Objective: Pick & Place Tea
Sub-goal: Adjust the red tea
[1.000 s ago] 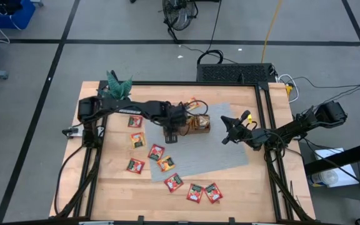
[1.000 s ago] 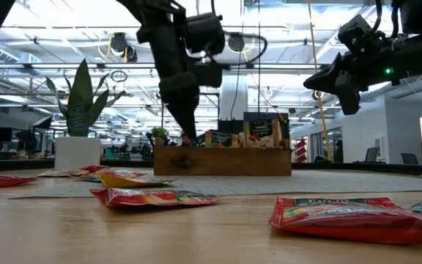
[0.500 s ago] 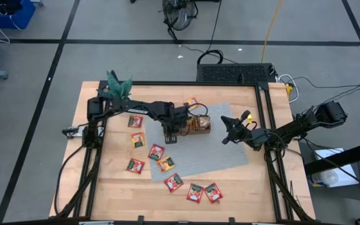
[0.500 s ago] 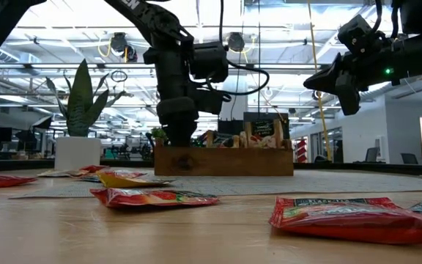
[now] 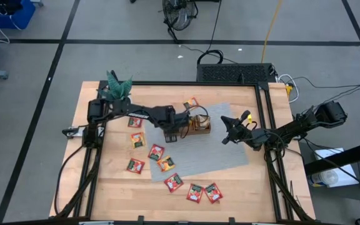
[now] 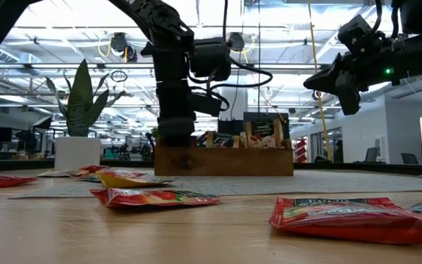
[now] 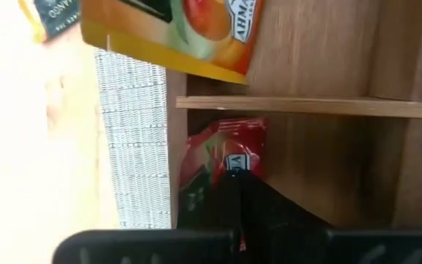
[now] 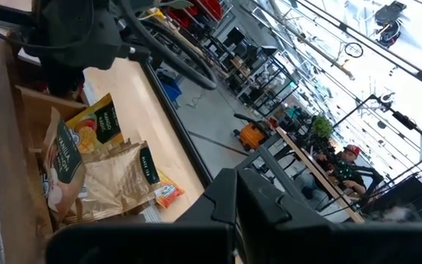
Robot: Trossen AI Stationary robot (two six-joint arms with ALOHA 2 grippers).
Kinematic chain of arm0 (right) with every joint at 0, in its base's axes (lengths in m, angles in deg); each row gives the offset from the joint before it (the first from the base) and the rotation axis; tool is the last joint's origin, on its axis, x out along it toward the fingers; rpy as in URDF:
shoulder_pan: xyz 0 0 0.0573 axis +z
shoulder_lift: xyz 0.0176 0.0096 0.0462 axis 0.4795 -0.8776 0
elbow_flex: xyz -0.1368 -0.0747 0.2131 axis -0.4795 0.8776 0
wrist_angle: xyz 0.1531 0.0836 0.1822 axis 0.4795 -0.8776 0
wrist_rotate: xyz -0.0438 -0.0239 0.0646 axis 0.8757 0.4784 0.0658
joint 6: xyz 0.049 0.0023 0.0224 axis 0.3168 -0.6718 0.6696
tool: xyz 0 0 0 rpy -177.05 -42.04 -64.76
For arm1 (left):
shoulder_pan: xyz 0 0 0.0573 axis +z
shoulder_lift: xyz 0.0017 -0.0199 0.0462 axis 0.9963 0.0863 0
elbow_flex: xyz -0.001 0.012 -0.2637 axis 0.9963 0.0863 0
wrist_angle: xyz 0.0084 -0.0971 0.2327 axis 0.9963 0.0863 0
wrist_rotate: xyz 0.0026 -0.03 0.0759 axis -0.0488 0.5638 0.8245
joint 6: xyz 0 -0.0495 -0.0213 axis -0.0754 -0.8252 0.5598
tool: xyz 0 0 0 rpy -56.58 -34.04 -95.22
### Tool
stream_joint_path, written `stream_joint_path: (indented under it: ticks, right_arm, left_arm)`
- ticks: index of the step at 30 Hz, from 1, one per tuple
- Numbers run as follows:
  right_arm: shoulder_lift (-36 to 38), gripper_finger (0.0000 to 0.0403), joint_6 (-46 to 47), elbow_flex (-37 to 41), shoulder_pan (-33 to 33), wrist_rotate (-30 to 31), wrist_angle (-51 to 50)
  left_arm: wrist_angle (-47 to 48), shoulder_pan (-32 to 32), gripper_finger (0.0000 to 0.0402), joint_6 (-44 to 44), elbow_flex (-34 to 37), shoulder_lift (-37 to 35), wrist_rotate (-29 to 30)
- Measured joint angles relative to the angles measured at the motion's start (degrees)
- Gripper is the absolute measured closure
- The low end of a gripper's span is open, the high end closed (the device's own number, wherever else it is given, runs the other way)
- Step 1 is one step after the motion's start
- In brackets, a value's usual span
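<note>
Left end effector (image 7: 234, 192) pinches a red tea sachet (image 7: 218, 165) inside the wooden tray (image 5: 199, 125); right end effector (image 5: 225, 135) hovers aside, fingers pressed together.

Red sachet (image 7: 222, 169) partly hidden behind the left gripper (image 7: 242, 196); orange sachet (image 7: 189, 33) cut off at the edge.

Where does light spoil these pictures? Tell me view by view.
Left wrist view: table beside the tray blown out white; left hand, shut on a red sachet, dark. Low view: left arm and right arm silhouetted against bright ceiling lights. Right wrist view: ceiling glare. High view: even light.
</note>
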Motion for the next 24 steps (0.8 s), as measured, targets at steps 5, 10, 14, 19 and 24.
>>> stream_joint_path:
  ticks: [5,10,14,19,24]
  right_arm:
    - [0.00,0.0403,0.67,0.00,0.00,0.00,0.02]
    - [0.00,0.0403,0.67,0.00,0.00,0.02,0.02]
    - [0.00,0.0403,0.69,0.00,0.00,0.02,0.02]
    - [0.00,0.0403,0.69,0.00,0.00,0.02,0.00]
    - [0.00,0.0403,0.69,0.01,0.00,0.02,0.02]
  left_arm:
    - [-0.03,-0.53,0.0392,-0.06,0.00,-0.05,-1.62]
    - [-0.05,-0.92,0.0376,-0.23,0.00,-0.13,-2.21]
    - [-0.05,-0.94,0.0378,-0.03,0.00,-0.16,-4.66]
    - [0.96,-0.94,0.0392,-0.16,0.04,-0.67,-4.76]
    - [1.24,-1.00,0.0395,-2.56,0.04,-4.48,-5.06]
